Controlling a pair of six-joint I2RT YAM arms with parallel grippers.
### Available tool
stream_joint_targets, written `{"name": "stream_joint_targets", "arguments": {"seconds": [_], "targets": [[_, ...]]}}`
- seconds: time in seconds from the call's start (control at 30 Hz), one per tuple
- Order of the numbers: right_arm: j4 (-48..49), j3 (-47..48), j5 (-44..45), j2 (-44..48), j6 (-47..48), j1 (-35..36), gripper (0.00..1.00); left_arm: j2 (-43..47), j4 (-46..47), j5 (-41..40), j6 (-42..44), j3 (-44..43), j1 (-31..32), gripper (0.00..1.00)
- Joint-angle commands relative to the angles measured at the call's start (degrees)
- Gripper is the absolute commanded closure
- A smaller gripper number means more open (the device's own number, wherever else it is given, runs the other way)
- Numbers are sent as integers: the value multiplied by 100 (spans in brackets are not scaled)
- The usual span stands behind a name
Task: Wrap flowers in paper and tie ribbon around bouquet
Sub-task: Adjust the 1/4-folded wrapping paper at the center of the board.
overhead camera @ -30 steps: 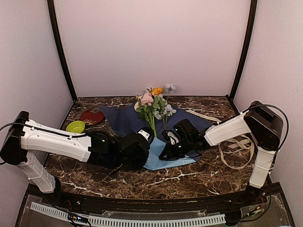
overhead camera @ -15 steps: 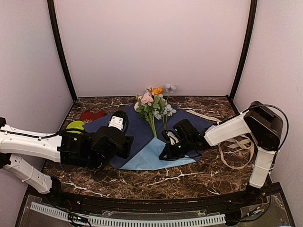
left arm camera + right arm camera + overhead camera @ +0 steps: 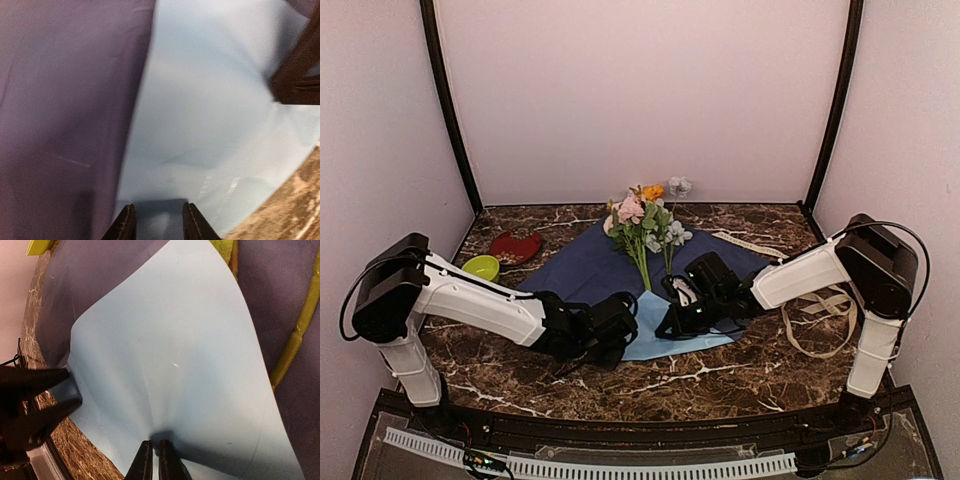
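Paper (image 3: 588, 266): thin, floppy, crease-prone sheet; best taken at edges. Right gripper (image 3: 152, 444) pinches it closed; left gripper (image 3: 160, 209) gapes astride its corner.

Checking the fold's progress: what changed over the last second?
The left gripper swung away to the left, then came back to the near left edge of the paper's light-blue flap, jaws open astride that edge. The right gripper stayed shut on the flap. Flowers and ribbon did not move.
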State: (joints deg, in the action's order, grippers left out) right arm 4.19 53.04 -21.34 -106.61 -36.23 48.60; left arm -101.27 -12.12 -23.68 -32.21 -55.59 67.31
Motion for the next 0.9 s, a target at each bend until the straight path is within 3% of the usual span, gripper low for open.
{"name": "stream_joint_targets", "arguments": {"seconds": [0.0, 0.2, 0.33, 0.57, 0.7, 0.87], "targets": [[-427, -74, 446, -223, 81, 44, 93, 324, -516, 357, -843, 463, -218, 68], [-454, -12, 491, -233, 84, 68, 93, 800, -968, 837, -1787, 1464, -209, 72], [-806, 304, 803, -235, 318, 243, 93, 1188, -971, 804, -1963, 1821, -209, 72], [-1071, 1212, 295, -233, 1102, 811, 93, 962, -827, 864, -1929, 1757, -209, 72], [-1309, 1722, 150, -501, 1106, 1045, 93, 863, -862, 924, -1938, 1702, -210, 73], [-825, 1471, 94, -348, 933, 1073, 93, 1033, -998, 855, -2045, 1754, -211, 73]]}}
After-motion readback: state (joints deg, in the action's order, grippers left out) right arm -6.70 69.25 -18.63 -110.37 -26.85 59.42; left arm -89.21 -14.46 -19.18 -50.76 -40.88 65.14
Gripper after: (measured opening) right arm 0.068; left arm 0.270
